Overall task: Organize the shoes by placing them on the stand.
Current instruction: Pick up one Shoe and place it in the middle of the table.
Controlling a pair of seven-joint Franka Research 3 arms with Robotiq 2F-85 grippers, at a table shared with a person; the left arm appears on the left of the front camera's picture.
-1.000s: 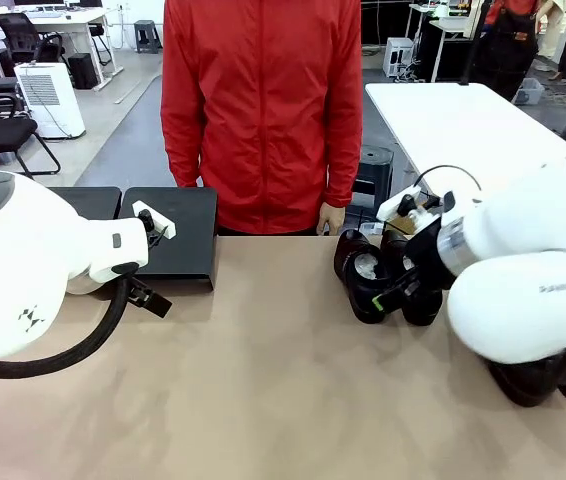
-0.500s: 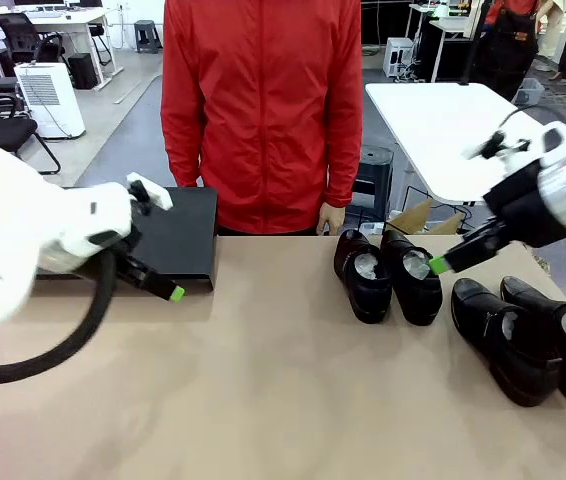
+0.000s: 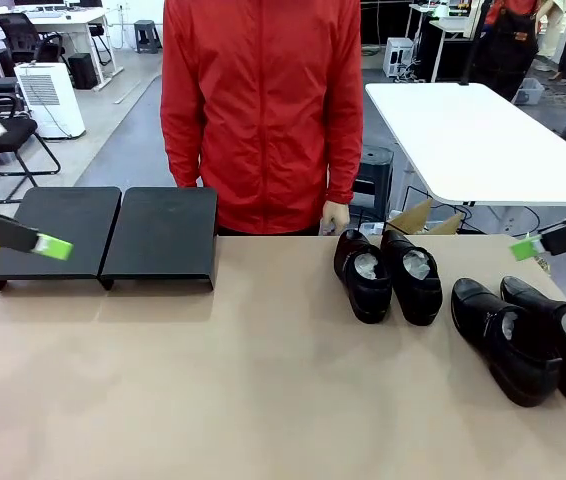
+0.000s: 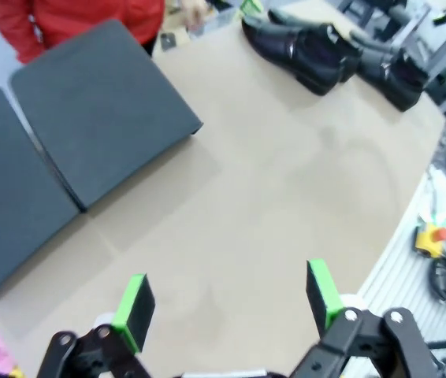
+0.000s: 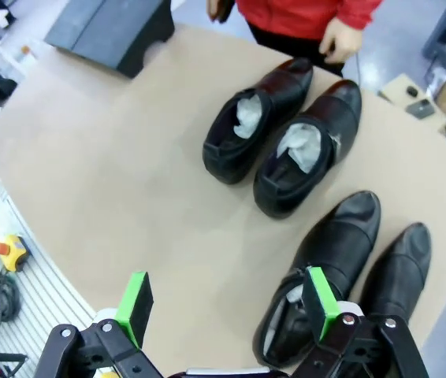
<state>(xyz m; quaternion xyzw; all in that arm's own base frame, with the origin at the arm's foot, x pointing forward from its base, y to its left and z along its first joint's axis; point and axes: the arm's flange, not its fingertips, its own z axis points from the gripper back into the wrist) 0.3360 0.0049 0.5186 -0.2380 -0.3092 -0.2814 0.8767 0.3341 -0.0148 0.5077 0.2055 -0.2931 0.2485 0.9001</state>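
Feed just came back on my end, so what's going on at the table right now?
All four shoes sit on the table, in two pairs toward the robot's right side; none is on the stand yet. The left gripper and right gripper both hang above the table with jaws open, holding nothing. A person in a red jacket stands at the far edge, one hand hanging near the farther pair.

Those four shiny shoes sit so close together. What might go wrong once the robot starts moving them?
The shoes lie in tight pairs, sides touching, so the open right gripper may nudge a neighbour while grasping one. Glossy leather could slip from its grip. The person's hand hangs near the toes, and the stand is a long carry away.
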